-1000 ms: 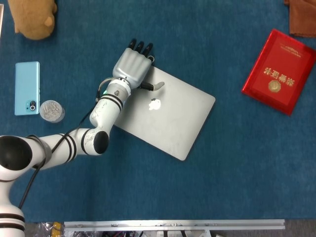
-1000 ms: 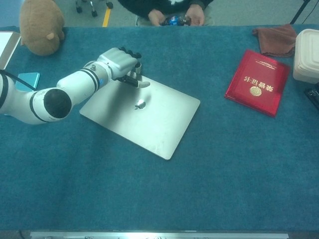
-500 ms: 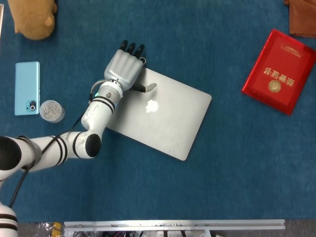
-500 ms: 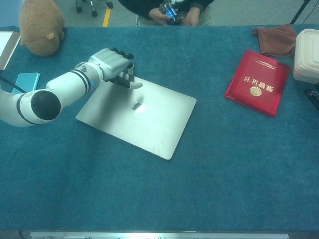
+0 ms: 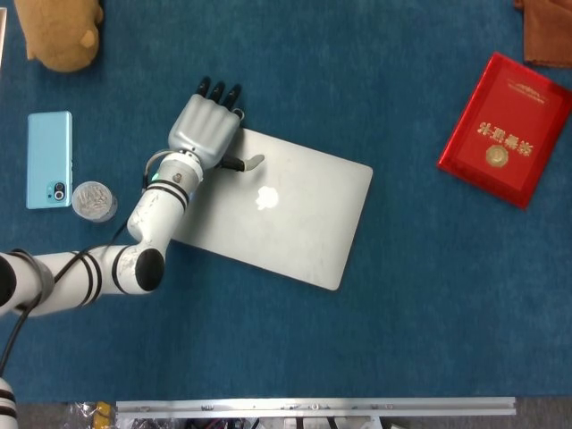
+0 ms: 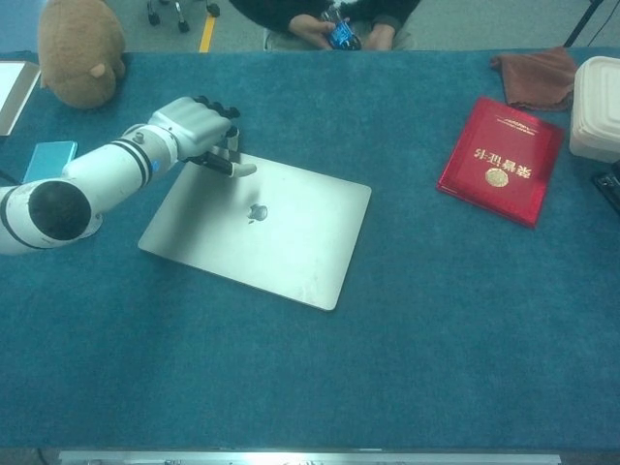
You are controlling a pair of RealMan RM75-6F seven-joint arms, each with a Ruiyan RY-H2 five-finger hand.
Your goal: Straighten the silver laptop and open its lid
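Note:
The silver laptop (image 5: 277,210) (image 6: 262,226) lies closed and skewed on the blue table, its logo facing up. My left hand (image 5: 205,129) (image 6: 194,126) sits at the laptop's far left corner, fingers curled over the back edge and thumb lying on the lid. It holds that corner. My right hand shows in neither view.
A red booklet (image 5: 507,128) (image 6: 500,159) lies to the right. A blue phone (image 5: 48,158) and a small round jar (image 5: 93,200) sit at the left. A brown plush toy (image 6: 80,51) is at the far left, a brown cloth (image 6: 538,76) and white box (image 6: 598,107) far right.
My left hand has dragged the laptop's far corner to the left, turning the laptop so it lies less skewed than a second ago.

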